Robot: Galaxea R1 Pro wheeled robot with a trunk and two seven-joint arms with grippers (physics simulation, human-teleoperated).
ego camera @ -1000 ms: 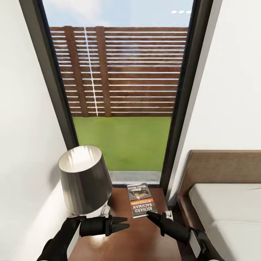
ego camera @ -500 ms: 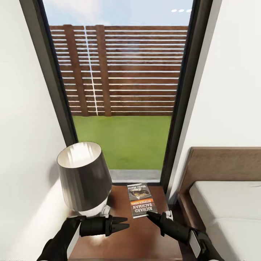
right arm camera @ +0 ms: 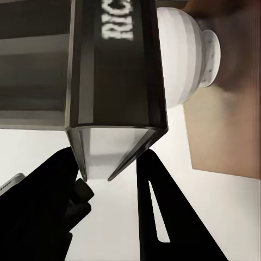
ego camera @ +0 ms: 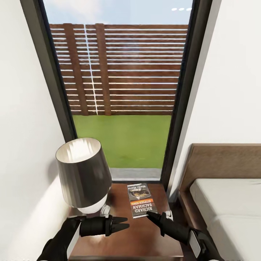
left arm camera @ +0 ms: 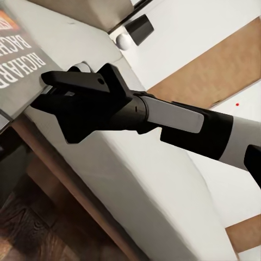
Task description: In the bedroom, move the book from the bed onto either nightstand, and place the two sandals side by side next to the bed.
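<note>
**Both grippers at the nightstand, book held above its top**

Two black grippers are seen low in the head view over a dark brown nightstand. The book is held flat above the glossy top, toward the back right part, its orange band and the white lettering "RICHARD" facing up and upside down as seen from the robot. The right gripper is placed at the near edge of the book, with its tips at the cover's lower right corner. In the right wrist view, the book is seen edge-on between the two black fingers, which stand apart on either side of its lower end and hold it. The left gripper is held level over the nightstand, pointed toward the right gripper, with its fingers drawn close together and nothing between them. In the left wrist view, the right gripper is shown against the lettered cover.

A lamp with a dark grey shade stands on the left part of the nightstand. The bed, with brown headboard and off-white mattress, is set just to the right. A tall black-framed window is seen behind, showing grass and a slatted fence.
</note>
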